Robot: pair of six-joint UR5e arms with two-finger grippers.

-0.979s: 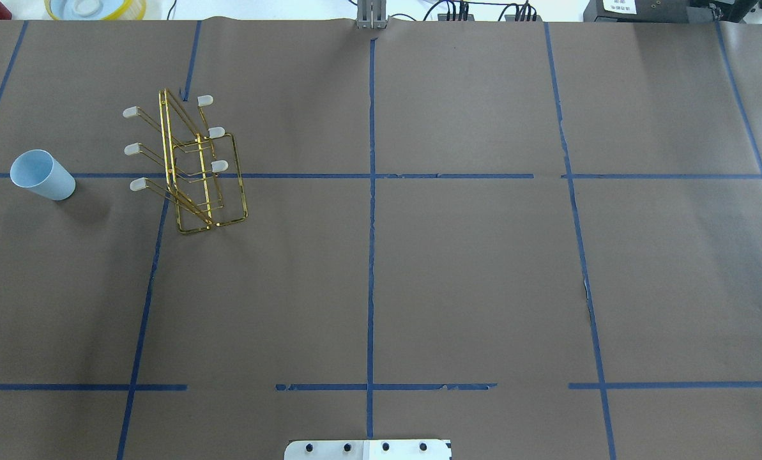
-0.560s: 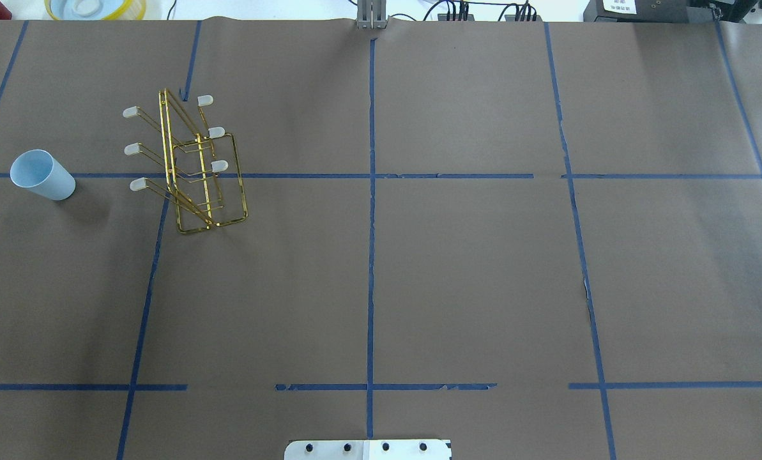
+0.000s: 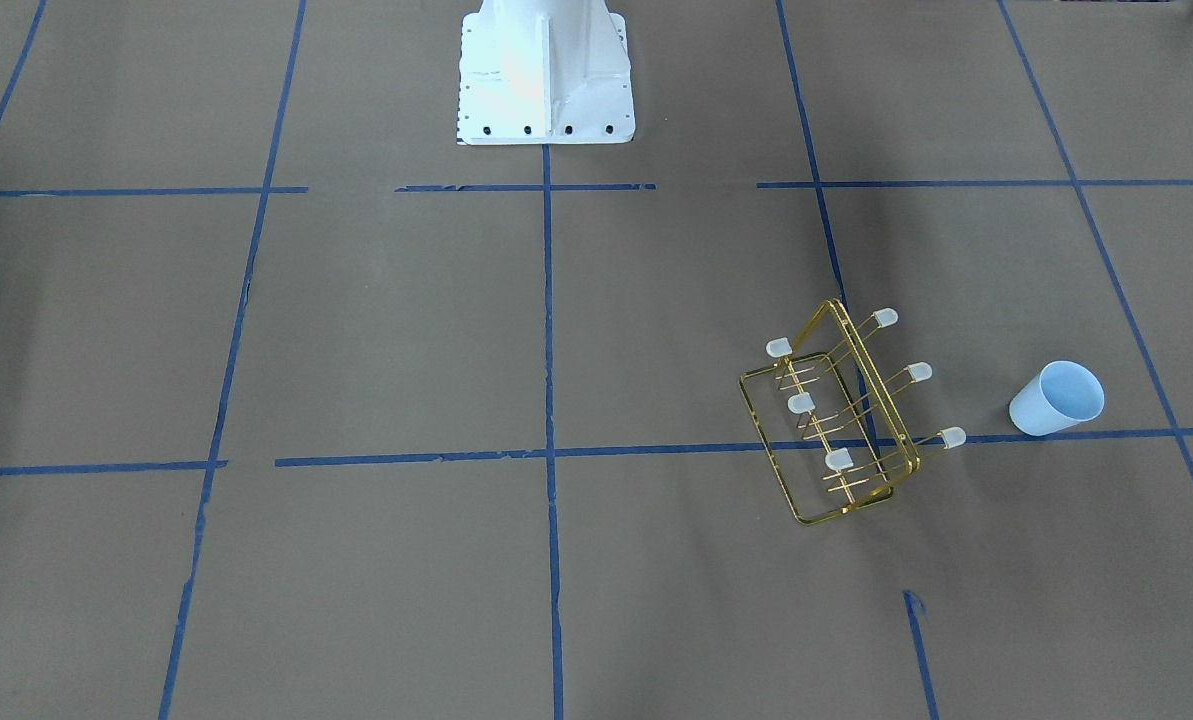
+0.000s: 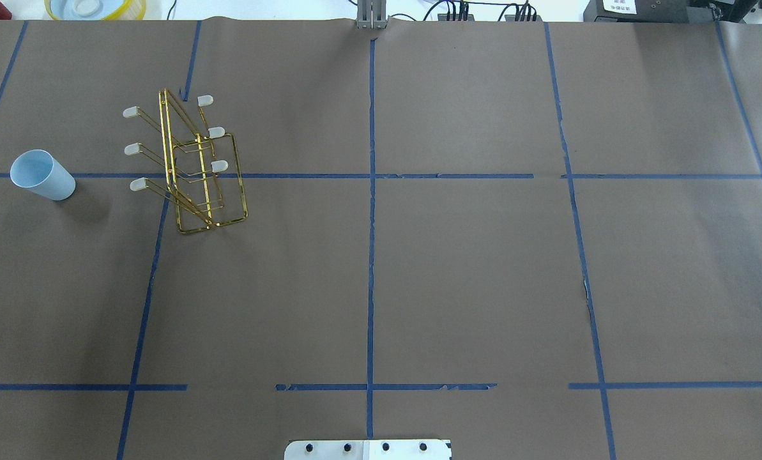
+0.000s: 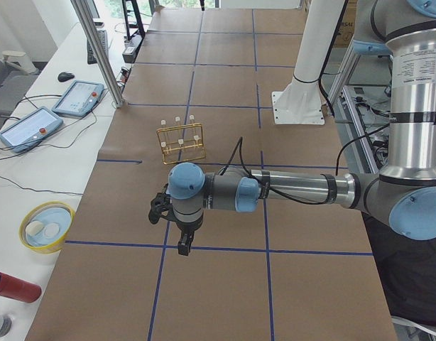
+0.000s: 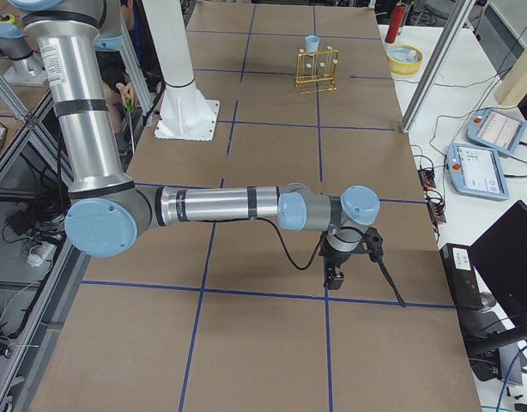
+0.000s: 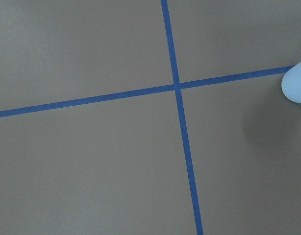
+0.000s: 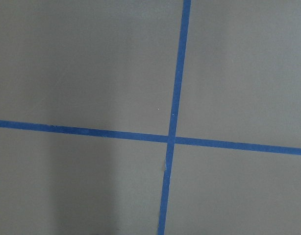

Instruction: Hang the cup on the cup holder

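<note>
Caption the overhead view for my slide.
Pale blue cup stands upright left of the gold cup holder, nothing hung yet.

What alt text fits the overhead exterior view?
A pale blue cup stands mouth up near the left edge of a brown paper-covered table, apart from a gold wire cup holder with six white-capped prongs to its right. A blue tape grid marks the paper; no robot arm shows.
</note>
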